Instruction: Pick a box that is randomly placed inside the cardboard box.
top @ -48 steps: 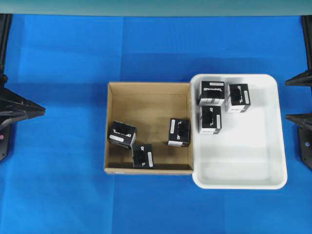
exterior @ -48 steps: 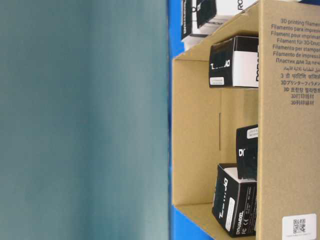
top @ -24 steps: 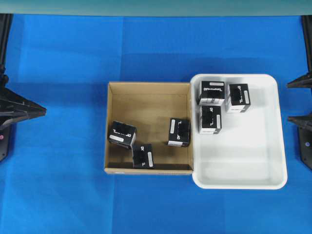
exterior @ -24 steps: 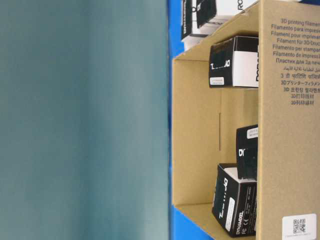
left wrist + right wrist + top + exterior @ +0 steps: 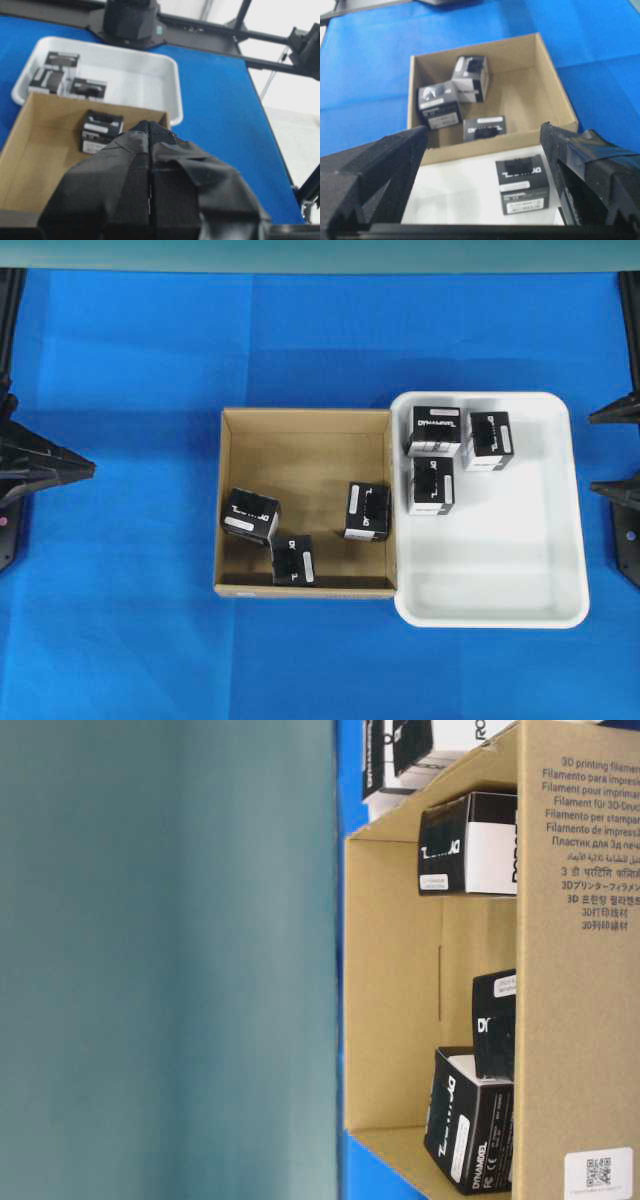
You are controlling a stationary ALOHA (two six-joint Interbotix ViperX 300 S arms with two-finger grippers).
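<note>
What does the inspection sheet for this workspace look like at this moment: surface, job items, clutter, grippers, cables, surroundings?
Surface: blue cloth, smooth.
Job's things: cardboard box holds three black boxes: left box, front box, right box by the wall next to the tray.
Clutter: white tray touching the cardboard box, with three more black boxes in its far corner.
Grippers: left gripper shut, empty; right gripper open, empty; both away from the boxes.
Cables: nothing seen.
Surroundings: black frame bars beyond the table.
</note>
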